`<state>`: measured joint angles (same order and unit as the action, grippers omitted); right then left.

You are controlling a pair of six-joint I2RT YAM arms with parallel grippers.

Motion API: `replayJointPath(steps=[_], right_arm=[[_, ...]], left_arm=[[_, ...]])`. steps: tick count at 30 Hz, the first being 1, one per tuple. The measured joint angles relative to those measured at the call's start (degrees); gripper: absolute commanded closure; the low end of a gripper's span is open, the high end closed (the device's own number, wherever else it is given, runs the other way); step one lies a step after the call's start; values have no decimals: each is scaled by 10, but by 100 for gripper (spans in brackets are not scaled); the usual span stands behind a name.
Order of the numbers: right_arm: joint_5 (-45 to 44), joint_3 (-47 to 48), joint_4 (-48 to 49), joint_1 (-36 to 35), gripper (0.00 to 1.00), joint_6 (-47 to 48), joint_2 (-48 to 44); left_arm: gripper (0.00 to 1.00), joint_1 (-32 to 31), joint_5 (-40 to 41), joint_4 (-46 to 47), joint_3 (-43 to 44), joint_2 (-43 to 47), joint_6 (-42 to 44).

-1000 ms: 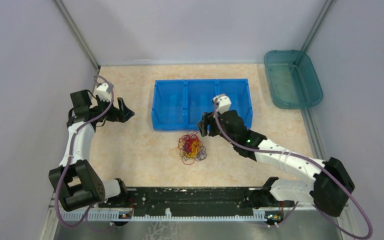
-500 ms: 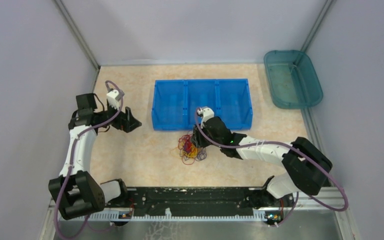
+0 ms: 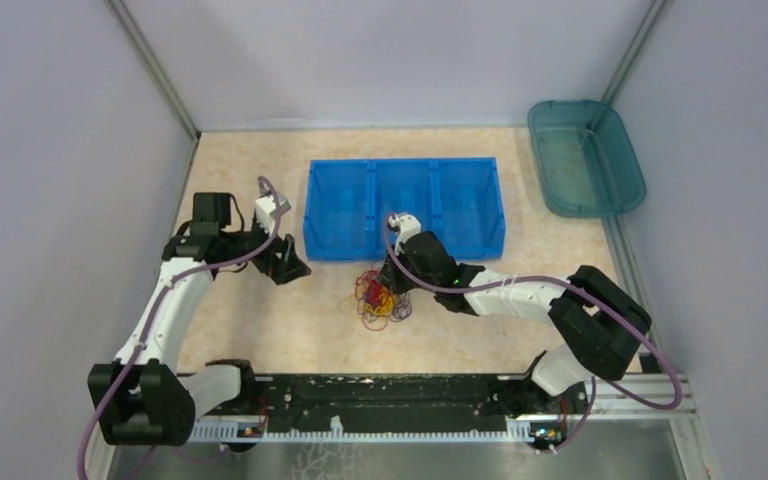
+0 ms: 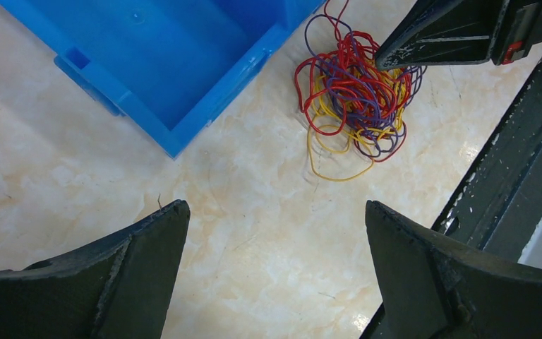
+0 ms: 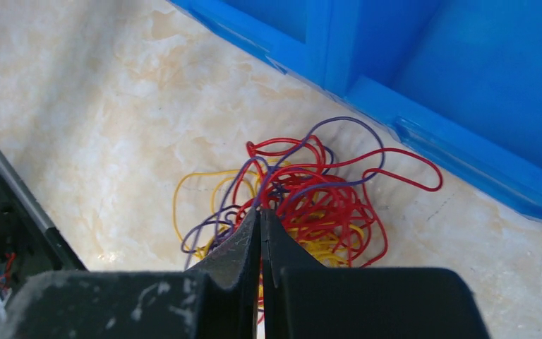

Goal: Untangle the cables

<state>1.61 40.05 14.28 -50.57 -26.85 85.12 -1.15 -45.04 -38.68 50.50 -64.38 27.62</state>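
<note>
Red, yellow and dark cables (image 5: 310, 205) are now right at the tips of the right gripper (image 5: 260, 217).
It has come down onto the pile, and its fingers look pinched on a strand, so pulling can start. The left gripper (image 4: 275, 212) has moved closer. It is spread wide and holds nothing, with the pile ahead of it. The blue bin (image 5: 466, 152) lies just past the pile.

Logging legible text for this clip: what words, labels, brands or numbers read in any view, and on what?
None can be read in any view.
The blue bin, teal tub and cables carry no print.
White marks on the black rail are specks, not lettering.
A small red patch on the right arm, in the left wrist view, is too small to tell.
</note>
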Motion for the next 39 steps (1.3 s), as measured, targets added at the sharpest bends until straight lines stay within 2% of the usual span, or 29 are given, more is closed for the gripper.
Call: replayJointPath(steps=[3, 4, 7, 9, 11, 14, 18, 26, 34, 38, 39], right_arm=[[9, 3, -3, -2, 100, -3, -10], [12, 3, -3, -2, 95, -4, -17], [15, 3, -10, -3, 58, -7, -38], [11, 1, -20, -3, 47, -6, -59], [5, -8, -27, -3, 41, -8, -86], [-2, -42, -34, -1, 39, -8, -137], [-4, -106, -54, 13, 41, -9, -192], [27, -188, -54, 42, 54, -24, -187], [59, -188, 18, 42, 80, -39, -92], [60, -185, 34, 42, 98, -44, -75], [59, -185, 33, 42, 100, -45, -75]], left_arm=[[0, -9, 5, -1, 0, -1, 0], [0, -11, 7, -1, 0, -2, 0], [0, -18, 10, -1, 0, -8, 0], [0, -24, 11, -2, -1, -12, 0], [0, -28, 11, -2, -1, -13, 1], [0, -32, 12, -2, -2, -14, 2], [0, -38, 13, -3, -3, -17, 4], [0, -50, 16, -4, -3, -19, 5], [0, -56, 21, -8, -3, -19, 5], [0, -56, 25, -12, -3, -18, 5], [0, -57, 26, -13, -3, -18, 5]])
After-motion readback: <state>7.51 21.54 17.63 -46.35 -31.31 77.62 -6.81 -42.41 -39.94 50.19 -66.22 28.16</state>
